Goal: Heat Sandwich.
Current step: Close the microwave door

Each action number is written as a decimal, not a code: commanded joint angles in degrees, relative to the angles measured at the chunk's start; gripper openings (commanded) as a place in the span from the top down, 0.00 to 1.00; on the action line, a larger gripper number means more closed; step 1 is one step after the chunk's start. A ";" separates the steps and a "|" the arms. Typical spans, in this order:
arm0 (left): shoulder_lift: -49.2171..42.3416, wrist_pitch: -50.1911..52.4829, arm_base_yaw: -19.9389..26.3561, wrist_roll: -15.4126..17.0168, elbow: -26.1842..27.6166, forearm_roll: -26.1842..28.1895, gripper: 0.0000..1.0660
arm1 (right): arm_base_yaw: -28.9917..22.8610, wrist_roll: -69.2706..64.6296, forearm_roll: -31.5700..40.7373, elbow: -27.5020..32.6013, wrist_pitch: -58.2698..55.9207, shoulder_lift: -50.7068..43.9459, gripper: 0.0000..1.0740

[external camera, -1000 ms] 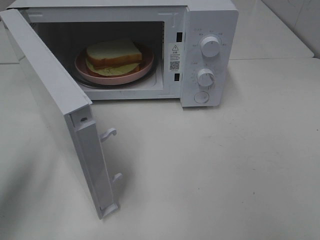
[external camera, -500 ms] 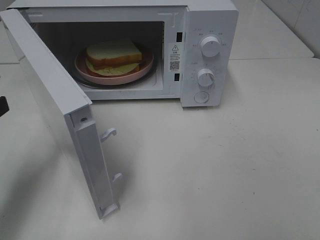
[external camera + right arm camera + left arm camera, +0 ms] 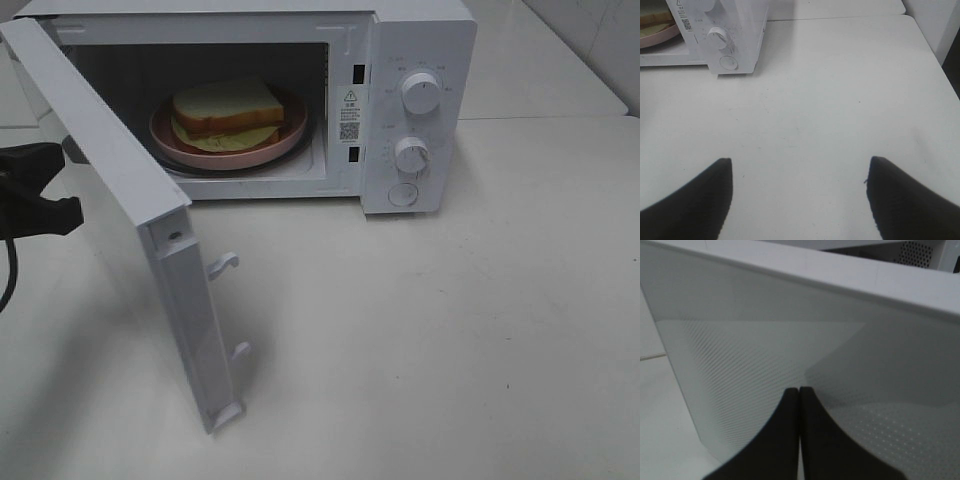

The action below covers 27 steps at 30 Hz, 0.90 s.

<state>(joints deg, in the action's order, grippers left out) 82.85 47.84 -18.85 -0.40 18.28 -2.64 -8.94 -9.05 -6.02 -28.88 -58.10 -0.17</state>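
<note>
- A white table [image 3: 480, 330] is seen beneath a white microwave [image 3: 420, 40], which is set at 12 o'clock in the high view.
- Its door [image 3: 110, 190] is swung open toward 8 o'clock.
- The sandwich [image 3: 228, 108] is laid on a pink plate [image 3: 190, 150] inside the cavity, at 11 o'clock.
- The left fingers [image 3: 780, 440] are pressed together at 9 o'clock, beside the door's outer face; contact cannot be told.
- The right fingers [image 3: 695, 200] are held wide apart above the table.

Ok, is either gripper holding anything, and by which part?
Nothing is held. The left gripper is shut empty beside the microwave door; the right gripper hangs open over the table.
</note>
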 commanded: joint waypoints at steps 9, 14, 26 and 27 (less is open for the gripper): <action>7.33 4.58 -17.25 -15.24 9.05 28.25 1.00 | 0.06 0.34 -0.86 0.17 0.69 -1.66 0.31; 11.46 7.79 -24.18 -21.03 13.75 40.22 1.00 | 0.06 0.34 -0.86 0.17 0.69 -1.66 0.31; 22.23 10.43 -33.29 -26.81 27.79 56.67 1.00 | 0.06 0.40 -0.86 0.17 0.69 -1.66 0.31; 23.15 10.43 -33.58 -27.10 29.16 57.30 1.00 | 0.06 0.40 -0.86 0.17 0.69 -1.66 0.31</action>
<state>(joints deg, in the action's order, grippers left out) 104.97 57.12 -51.68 -27.10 45.26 52.83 -8.94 -9.05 -6.13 -28.88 -58.10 -0.17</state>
